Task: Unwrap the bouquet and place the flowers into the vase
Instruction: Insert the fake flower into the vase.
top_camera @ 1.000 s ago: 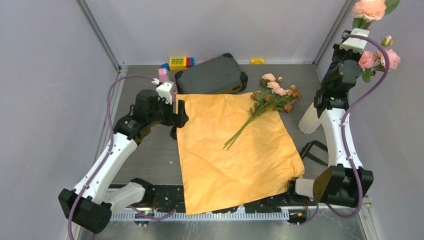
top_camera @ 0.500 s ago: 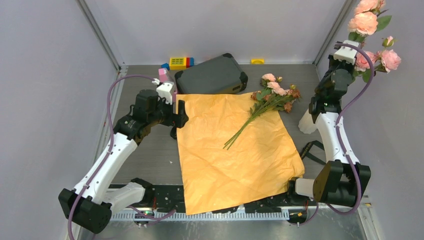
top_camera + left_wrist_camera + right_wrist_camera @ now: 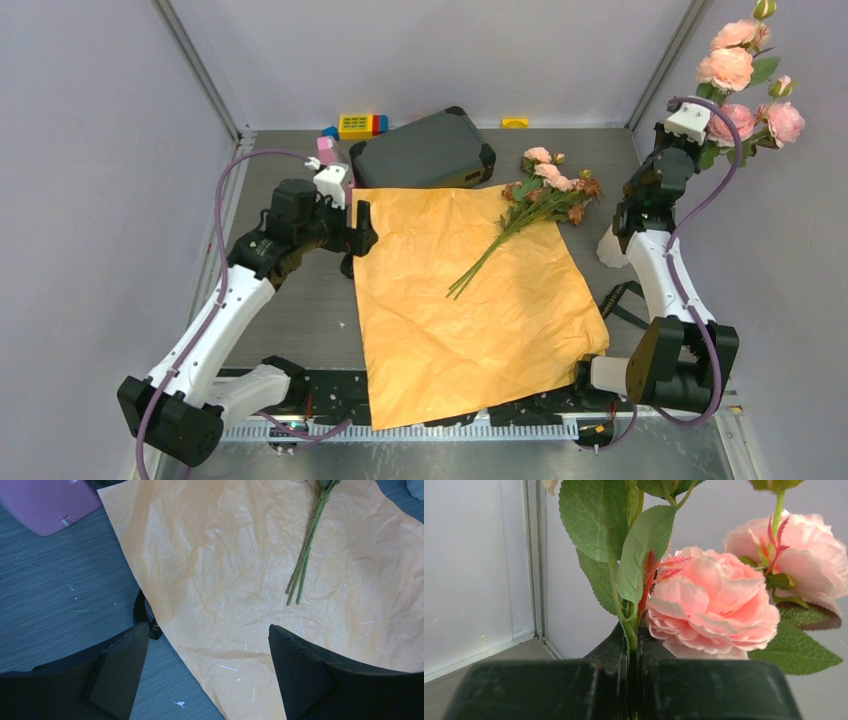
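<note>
The right gripper (image 3: 633,680) is raised high at the far right of the table, clenched on the thin green stem of a sprig of pink roses (image 3: 745,70), with the blooms standing above the fingers. The other flowers (image 3: 548,190) lie at the far right corner of the unfolded orange paper (image 3: 470,320), their stems slanting across the sheet. The white vase (image 3: 608,250) stands on the table just beside the right arm, partly hidden by it. The roses look light, with whippy stems and top-heavy, soft heads that would probably crush, so the best hold is likely low on the stems, below the leaves. The left gripper (image 3: 207,670) hovers over the paper's left edge with its jaws spread wide, holding nothing.
</note>
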Tool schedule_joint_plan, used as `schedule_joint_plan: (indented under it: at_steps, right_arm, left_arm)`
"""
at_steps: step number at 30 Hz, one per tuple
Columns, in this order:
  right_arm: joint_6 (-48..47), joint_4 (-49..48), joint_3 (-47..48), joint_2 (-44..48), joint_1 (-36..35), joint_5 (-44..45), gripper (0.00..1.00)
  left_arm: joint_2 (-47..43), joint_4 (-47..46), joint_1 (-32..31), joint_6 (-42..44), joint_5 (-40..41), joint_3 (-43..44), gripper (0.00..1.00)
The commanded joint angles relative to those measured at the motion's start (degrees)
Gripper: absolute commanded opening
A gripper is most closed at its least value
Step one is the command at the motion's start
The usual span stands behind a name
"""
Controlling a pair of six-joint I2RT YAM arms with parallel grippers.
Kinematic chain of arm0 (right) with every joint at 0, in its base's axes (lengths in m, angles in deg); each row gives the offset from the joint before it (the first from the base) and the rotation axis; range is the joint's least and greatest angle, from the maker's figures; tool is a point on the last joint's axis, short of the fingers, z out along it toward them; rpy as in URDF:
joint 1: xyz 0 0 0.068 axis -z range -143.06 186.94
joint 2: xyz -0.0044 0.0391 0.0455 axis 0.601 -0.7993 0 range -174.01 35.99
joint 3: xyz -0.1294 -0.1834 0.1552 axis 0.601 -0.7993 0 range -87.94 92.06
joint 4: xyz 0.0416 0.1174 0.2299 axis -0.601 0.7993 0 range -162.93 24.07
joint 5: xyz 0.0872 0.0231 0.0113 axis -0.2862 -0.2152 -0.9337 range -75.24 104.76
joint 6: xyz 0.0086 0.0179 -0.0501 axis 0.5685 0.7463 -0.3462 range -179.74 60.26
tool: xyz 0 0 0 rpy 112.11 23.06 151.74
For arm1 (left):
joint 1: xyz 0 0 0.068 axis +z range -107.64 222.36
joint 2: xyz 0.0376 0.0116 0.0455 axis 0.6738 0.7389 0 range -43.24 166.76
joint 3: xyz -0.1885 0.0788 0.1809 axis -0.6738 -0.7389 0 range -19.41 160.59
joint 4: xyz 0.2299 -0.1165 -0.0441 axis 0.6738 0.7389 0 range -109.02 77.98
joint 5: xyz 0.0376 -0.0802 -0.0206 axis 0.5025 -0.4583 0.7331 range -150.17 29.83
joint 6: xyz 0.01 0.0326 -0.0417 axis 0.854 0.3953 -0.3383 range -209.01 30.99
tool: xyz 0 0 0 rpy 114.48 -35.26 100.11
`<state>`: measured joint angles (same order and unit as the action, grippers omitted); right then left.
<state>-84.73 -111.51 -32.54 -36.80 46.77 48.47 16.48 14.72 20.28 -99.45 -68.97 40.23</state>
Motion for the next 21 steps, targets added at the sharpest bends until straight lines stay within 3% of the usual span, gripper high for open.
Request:
schedule_joint_plan:
  at_steps: [1, 8, 21]
  right_arm:
    - [4.87, -4.43, -1.44, 1.46, 0.22, 2.38, 0.05]
    - [9.83, -2.22, -4.16, 3.06, 0.20, 2.17, 0.14]
    - [15.10, 1.02, -8.26, 6.16, 0.19, 3.44, 0.22]
  left_arm:
    - [-0.01, -1.23, 0.20, 0.07, -1.20, -0.19, 0.92]
    - [-0.01, -1.22, 0.20, 0.07, -1.23, -0.14, 0.92]
    - [0.21, -1.21, 0.20, 0.02, -1.60, -0.07, 0.92]
